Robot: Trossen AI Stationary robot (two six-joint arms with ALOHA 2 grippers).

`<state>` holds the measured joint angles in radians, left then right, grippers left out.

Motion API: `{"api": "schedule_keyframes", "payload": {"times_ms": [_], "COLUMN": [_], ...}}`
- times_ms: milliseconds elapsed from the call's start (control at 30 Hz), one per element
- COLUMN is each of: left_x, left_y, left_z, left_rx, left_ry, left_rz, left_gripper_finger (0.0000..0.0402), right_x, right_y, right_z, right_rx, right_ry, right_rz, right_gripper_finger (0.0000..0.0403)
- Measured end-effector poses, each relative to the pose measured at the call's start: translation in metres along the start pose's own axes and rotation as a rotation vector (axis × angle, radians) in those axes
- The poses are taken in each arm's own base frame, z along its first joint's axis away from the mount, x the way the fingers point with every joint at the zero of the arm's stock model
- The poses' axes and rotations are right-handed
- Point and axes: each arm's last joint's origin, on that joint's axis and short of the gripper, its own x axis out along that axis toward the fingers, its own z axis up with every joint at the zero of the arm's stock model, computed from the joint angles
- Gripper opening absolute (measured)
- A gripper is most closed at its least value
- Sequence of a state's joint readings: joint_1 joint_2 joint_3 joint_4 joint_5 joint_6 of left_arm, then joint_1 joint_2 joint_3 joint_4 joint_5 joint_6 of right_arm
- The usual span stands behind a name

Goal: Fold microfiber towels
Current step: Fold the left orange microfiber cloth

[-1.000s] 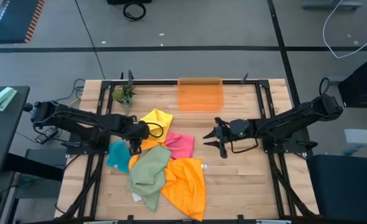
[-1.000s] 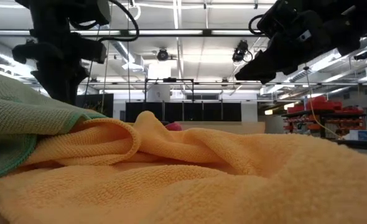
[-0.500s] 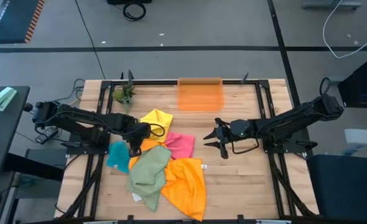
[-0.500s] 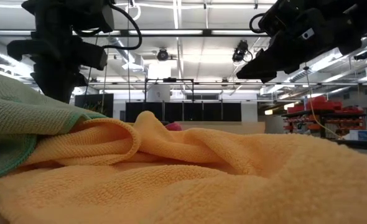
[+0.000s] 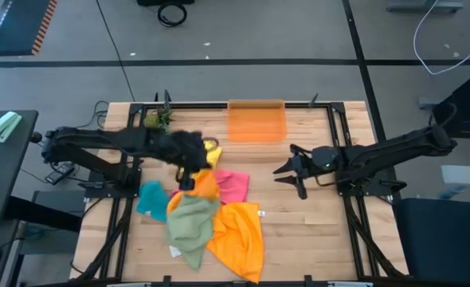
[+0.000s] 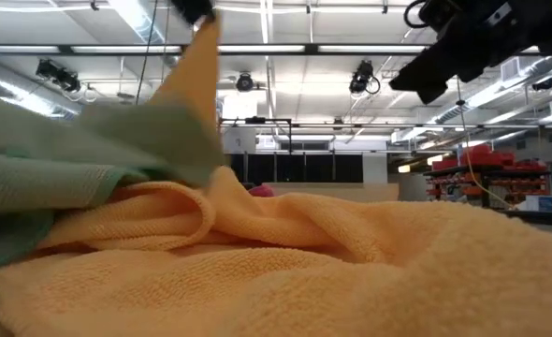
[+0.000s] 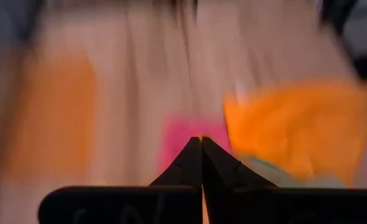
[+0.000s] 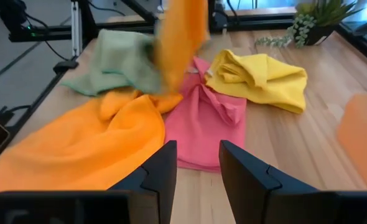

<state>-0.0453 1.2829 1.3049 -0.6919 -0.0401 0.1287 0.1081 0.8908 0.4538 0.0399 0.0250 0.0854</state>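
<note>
Several microfiber towels lie heaped at the table's middle: yellow [image 5: 212, 151], pink [image 5: 233, 186], sage green [image 5: 189, 225], teal [image 5: 150, 199] and a large orange one [image 5: 240, 236]. A smaller orange towel [image 8: 180, 43] is drawn up out of the heap, with my left gripper [image 5: 189, 166] shut on its top. My right gripper [image 5: 293, 171] hovers open right of the pink towel, nothing between its fingers [image 8: 165, 168]. My left gripper pinches the top of the smaller orange towel [image 6: 201, 42] between its two shut fingers, slanting down from the table's left. A good stretch of orange [image 7: 201, 138] shows below the fingertips. The towel hangs below the gripper, its lower end [image 5: 203, 188] in the heap beside the green towel.
A translucent orange bin [image 5: 256, 121] stands at the far edge, a small potted plant [image 5: 157, 119] at the far left corner. Bare wood [image 5: 315, 231] lies right of the heap.
My left gripper has shut on the smaller orange towel and risen fast, tipping toward level, drawing the towel up out of the heap; the green towel's edge was dragged along. My right gripper has drawn back toward the table's right edge and risen a little, still open.
</note>
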Motion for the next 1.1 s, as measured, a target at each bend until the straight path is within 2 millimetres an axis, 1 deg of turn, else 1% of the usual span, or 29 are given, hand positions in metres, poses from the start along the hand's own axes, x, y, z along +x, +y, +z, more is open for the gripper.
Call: {"api": "schedule_keyframes", "payload": {"times_ms": [67,167,300,367,467,567,700,767,800,833,900,1000,1100], "left_x": [-0.017,-0.041,-0.064,-0.073,-0.074,-0.059,-0.025,-0.009,0.001,0.006,0.017,0.013,0.01], "left_y": [0.007,0.02,0.041,0.053,0.07,0.084,0.096,0.1,0.099,0.098,0.098,0.093,0.081], "left_z": [0.027,0.059,0.093,0.11,0.131,0.149,0.17,0.179,0.18,0.181,0.179,0.178,0.175], "left_rx": [0.063,0.106,0.117,0.116,0.099,0.09,0.067,0.063,0.067,0.067,0.068,0.027,-0.032], "left_ry": [-0.17,-0.349,-0.468,-0.516,-0.557,-0.554,-0.534,-0.545,-0.556,-0.585,-0.568,-0.546,-0.49], "left_rz": [0.039,0.111,0.211,0.259,0.312,0.334,0.327,0.326,0.323,0.327,0.321,0.293,0.24], "left_gripper_finger": [0.0004,0.0003,0.0003,0.0002,0.0002,0.0001,0.0001,0.0001,0.0001,0.0002,0.0002,0.0001,0.0004], "right_x": [-0.008,-0.02,-0.034,-0.043,-0.058,-0.074,-0.098,-0.109,-0.114,-0.118,-0.125,-0.132,-0.131], "right_y": [0.0,0.0,0.0,0.0,0.0,0.001,0.001,0.0,0.0,-0.002,-0.004,-0.008,-0.011], "right_z": [0.002,0.003,0.005,0.01,0.022,0.034,0.047,0.049,0.049,0.047,0.04,0.028,0.019], "right_rx": [0.001,0.002,0.002,0.003,0.015,0.024,0.067,0.096,0.112,0.127,0.132,0.121,0.102], "right_ry": [-0.014,-0.029,-0.033,-0.02,0.027,0.114,0.237,0.298,0.327,0.357,0.417,0.471,0.457], "right_rz": [0.002,0.002,0.003,0.002,-0.003,-0.012,-0.038,-0.082,-0.116,-0.152,-0.225,-0.336,-0.404], "right_gripper_finger": [0.0129,0.0129,0.0129,0.0129,0.0129,0.0129,0.0129,0.0129,0.0129,0.0129,0.0129,0.0129,0.0129]}}
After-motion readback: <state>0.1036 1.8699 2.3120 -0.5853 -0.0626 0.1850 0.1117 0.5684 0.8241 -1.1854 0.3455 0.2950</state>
